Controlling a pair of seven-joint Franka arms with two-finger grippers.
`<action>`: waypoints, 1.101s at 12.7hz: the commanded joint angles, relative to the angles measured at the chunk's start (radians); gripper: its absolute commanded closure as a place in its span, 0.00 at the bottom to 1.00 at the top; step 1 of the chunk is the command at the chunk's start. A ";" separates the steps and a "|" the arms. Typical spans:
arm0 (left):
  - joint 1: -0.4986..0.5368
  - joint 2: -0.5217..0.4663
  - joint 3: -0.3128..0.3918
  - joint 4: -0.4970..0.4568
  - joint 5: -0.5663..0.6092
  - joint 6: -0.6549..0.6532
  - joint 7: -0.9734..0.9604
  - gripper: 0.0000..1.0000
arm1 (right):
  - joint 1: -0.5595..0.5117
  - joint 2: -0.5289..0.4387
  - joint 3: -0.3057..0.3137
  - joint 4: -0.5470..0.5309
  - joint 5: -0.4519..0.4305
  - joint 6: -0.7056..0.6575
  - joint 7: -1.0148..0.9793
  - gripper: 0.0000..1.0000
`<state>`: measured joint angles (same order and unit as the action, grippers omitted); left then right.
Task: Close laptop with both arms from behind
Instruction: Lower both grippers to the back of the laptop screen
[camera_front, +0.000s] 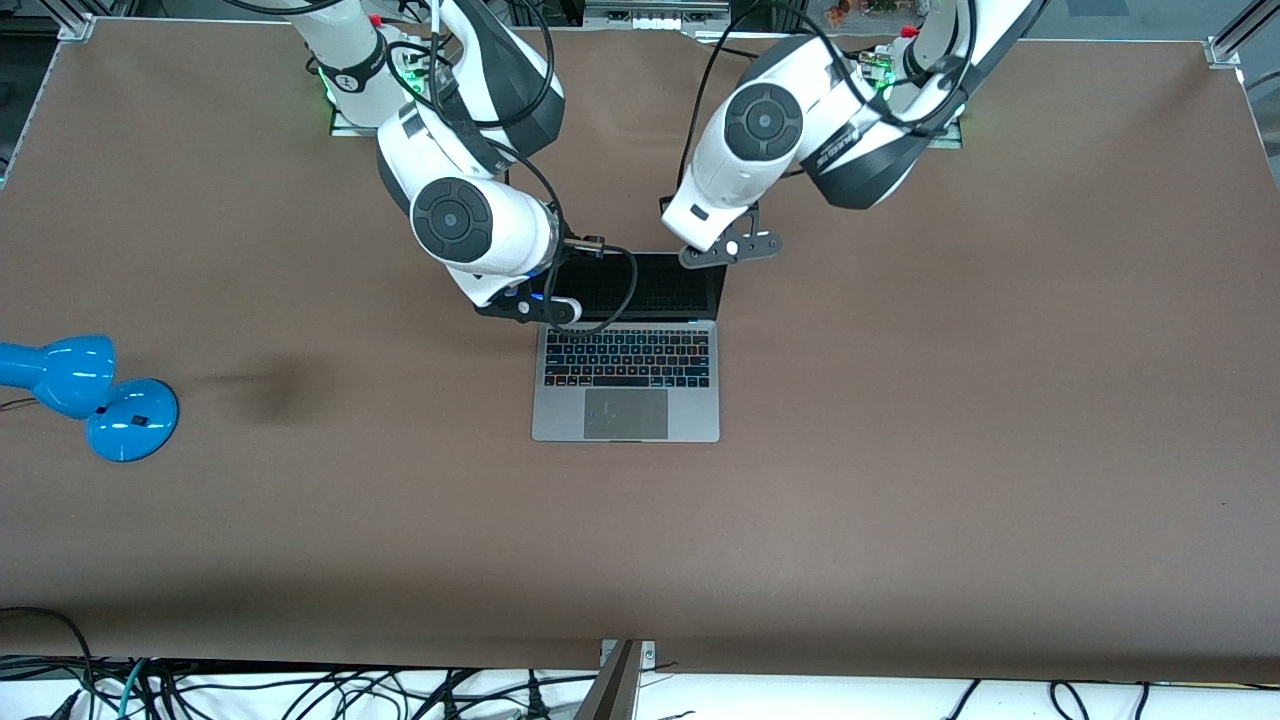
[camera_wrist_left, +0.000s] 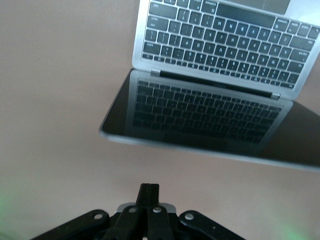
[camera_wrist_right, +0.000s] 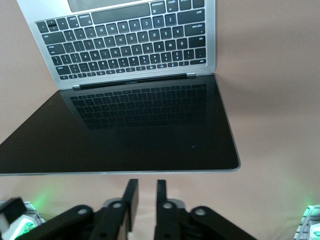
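Open laptop (camera_front: 626, 380) at the centre of the brown table (camera_front: 950, 420), both grippers above the top edge of its screen.

The front view hides both sets of fingers under the white arms. The left wrist view shows the left gripper (camera_wrist_left: 148, 192) clenched, fingers pressed together and grasping nothing. The right wrist view shows the right gripper (camera_wrist_right: 144, 192) released, with a narrow gap between its fingers and nothing in it. Both wrist views show the dark screen (camera_wrist_right: 125, 127) mirroring the keyboard (camera_wrist_right: 125, 42). A blue lamp (camera_front: 90, 395) lies at the table edge toward the right arm's end. Bare table surrounds the laptop on every side.
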<state>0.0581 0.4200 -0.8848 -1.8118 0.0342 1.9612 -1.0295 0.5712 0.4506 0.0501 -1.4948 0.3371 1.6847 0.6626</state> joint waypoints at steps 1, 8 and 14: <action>-0.024 0.069 -0.008 0.012 0.087 0.045 -0.067 1.00 | 0.022 -0.012 -0.007 -0.047 0.000 0.045 0.011 0.87; -0.024 0.100 0.020 0.046 0.119 0.051 -0.061 1.00 | 0.039 -0.012 -0.007 -0.088 0.000 0.096 0.011 0.91; -0.026 0.158 0.033 0.104 0.164 0.051 -0.064 1.00 | 0.044 -0.018 -0.006 -0.078 0.002 0.087 0.043 0.95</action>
<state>0.0391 0.5327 -0.8561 -1.7508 0.1486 2.0091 -1.0841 0.5984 0.4485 0.0420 -1.5548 0.3355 1.7706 0.6730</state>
